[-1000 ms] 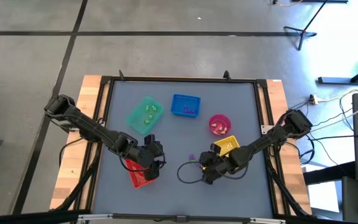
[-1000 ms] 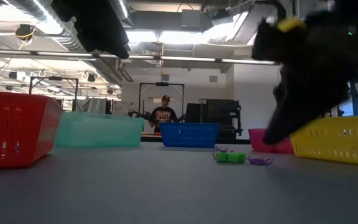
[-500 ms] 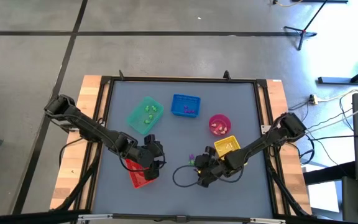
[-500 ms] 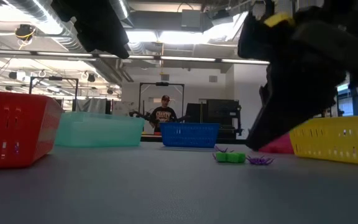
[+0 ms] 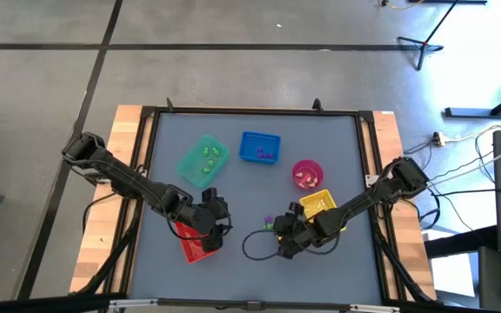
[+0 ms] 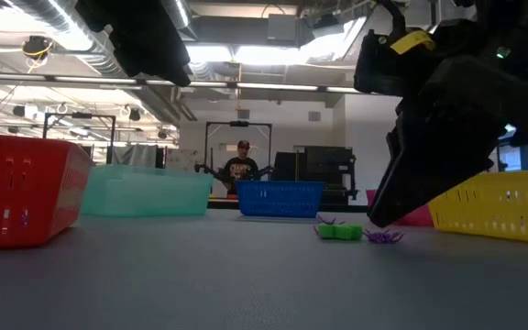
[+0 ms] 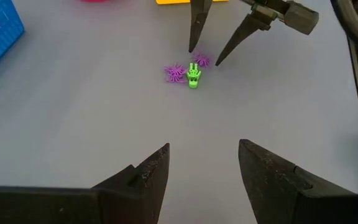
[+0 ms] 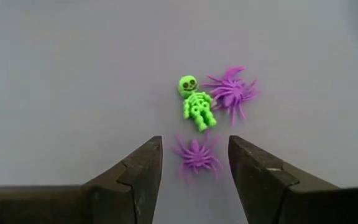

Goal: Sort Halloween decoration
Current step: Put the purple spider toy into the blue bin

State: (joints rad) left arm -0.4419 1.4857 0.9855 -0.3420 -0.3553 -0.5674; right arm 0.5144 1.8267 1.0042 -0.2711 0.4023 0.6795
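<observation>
Three tiny trinkets lie flat on the grey table: a green skeleton (image 8: 196, 106), one purple spider (image 8: 232, 90) beside it and a second purple spider (image 8: 196, 155). They show in the high view as a small cluster (image 5: 269, 222) and in the low view as the skeleton (image 6: 339, 232) and a spider (image 6: 383, 236). My right gripper (image 8: 191, 158) is open and low over the table, one finger on each side of the second spider without touching it. My left gripper (image 7: 204, 158) is open and waits above the red tray (image 5: 194, 243).
The yellow tray (image 5: 317, 203) stands close behind my right gripper, with the pink bowl (image 5: 308, 173) beyond it. The blue tray (image 5: 260, 147) and green tray (image 5: 203, 159) sit toward the far side, both holding trinkets. A cable loops (image 5: 255, 248) above the table near the right arm.
My right gripper has moved toward the table's left, away from the yellow tray and toward the trinkets. The trinkets lie where they were.
</observation>
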